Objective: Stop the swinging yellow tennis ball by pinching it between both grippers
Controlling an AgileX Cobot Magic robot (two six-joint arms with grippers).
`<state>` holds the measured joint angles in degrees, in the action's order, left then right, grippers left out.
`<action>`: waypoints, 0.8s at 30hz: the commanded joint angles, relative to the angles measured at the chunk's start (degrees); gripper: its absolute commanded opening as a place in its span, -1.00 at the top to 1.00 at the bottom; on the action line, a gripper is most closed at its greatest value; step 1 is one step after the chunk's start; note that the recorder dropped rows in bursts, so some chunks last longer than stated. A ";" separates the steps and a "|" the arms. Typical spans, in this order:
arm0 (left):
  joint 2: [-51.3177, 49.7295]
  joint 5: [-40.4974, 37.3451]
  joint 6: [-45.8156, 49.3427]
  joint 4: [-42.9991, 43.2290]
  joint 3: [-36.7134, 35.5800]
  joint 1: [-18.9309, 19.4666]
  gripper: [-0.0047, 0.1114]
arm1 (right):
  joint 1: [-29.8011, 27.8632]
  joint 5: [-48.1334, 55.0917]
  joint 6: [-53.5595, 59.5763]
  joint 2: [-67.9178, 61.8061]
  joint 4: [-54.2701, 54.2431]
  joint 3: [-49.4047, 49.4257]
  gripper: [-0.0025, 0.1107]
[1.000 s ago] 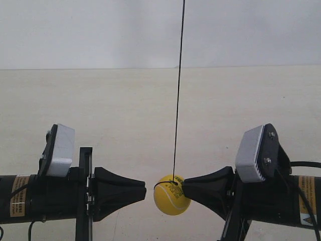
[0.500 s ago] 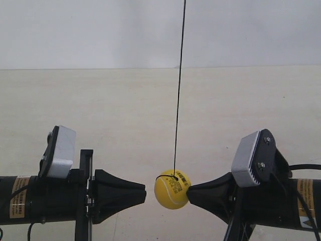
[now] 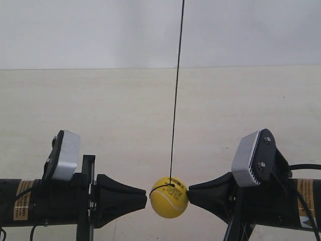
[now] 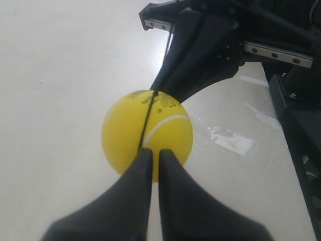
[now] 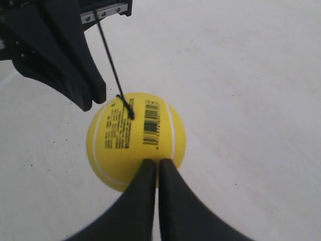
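The yellow tennis ball (image 3: 169,197) hangs on a thin black string (image 3: 175,100) just above the pale table, between the two black grippers. The gripper of the arm at the exterior view's left (image 3: 144,201) is shut, its wedge tip at the ball's side. The gripper of the arm at the exterior view's right (image 3: 189,192) is shut and touches the opposite side. In the left wrist view, my left gripper (image 4: 153,153) is just short of the ball (image 4: 147,133) near its white seam. In the right wrist view, my right gripper (image 5: 153,163) presses the ball (image 5: 135,138) below the barcode sticker.
The pale table (image 3: 125,110) runs back to a white wall (image 3: 90,30). A scrap of clear tape (image 4: 230,139) lies on the table beside the ball. Each arm carries a grey-white box (image 3: 66,155) above its wrist.
The ball has swung slightly left and sunk a little. The arm at the exterior view's left has come in lower and closer to it. The other arm has also moved lower.
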<state>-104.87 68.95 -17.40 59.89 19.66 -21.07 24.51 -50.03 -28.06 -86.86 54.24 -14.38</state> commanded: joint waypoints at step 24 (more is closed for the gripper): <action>-0.13 1.01 -2.30 4.56 0.36 -0.31 0.84 | 0.05 -2.03 -1.16 0.10 0.44 -0.23 0.96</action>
<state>-104.87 69.19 -18.78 63.94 19.66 -21.07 24.51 -51.52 -29.15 -86.86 54.55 -14.38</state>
